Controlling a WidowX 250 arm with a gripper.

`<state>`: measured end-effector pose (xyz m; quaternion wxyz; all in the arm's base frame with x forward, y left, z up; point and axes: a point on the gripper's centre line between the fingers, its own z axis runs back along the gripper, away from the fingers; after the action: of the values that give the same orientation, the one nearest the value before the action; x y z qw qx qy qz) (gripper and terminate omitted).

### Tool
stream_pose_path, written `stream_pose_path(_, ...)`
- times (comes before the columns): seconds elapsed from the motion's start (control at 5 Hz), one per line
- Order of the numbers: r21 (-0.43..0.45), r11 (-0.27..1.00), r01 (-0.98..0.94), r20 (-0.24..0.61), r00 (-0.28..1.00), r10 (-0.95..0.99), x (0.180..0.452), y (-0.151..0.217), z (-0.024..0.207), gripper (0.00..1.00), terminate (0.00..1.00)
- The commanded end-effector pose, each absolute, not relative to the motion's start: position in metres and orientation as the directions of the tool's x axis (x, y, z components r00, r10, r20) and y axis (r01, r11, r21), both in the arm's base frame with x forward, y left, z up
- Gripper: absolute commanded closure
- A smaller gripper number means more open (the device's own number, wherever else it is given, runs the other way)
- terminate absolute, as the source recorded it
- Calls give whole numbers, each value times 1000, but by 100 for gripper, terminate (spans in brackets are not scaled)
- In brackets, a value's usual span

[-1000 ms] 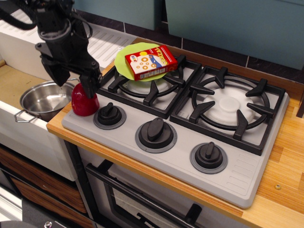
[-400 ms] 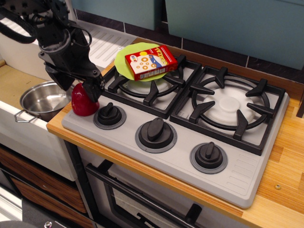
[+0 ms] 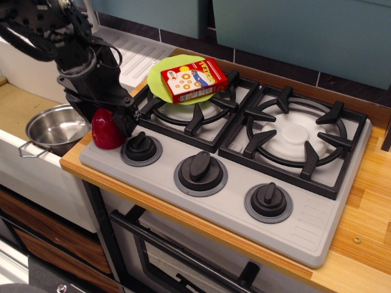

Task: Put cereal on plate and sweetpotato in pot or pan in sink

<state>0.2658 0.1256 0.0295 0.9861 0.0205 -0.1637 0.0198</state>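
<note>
The dark red sweetpotato (image 3: 104, 137) stands on the stove's front left corner, next to the leftmost knob. My black gripper (image 3: 112, 124) has come down over it, open, with one finger (image 3: 127, 122) on its right side and the other behind its left; I cannot see whether they touch it. The red cereal box (image 3: 194, 79) lies flat on the lime-green plate (image 3: 159, 78) at the back left burner. The steel pot (image 3: 58, 128) sits empty in the white sink (image 3: 43, 178), left of the sweetpotato.
Grey stove (image 3: 305, 226) with two black burner grates and three black knobs (image 3: 200, 166) along its front. Ribbed white drainboard (image 3: 137, 52) behind the gripper. Wooden counter (image 3: 366, 256) at the right. Teal wall panels at the back.
My gripper has moved down and slightly right, from above the sweetpotato to around it. The sweetpotato, cereal box and pot have not moved.
</note>
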Motion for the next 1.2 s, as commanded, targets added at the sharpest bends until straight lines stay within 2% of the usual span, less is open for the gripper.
stream_pose_path(0.0,53,995,-81,368,928,56,279,121,36,100,0)
stream_pose_path(0.6,55,993,-101,361,929,74,276,118,42,100,0)
stream_pose_path(1.0,41,999,-36,337,941,20,275,130,68,100,0)
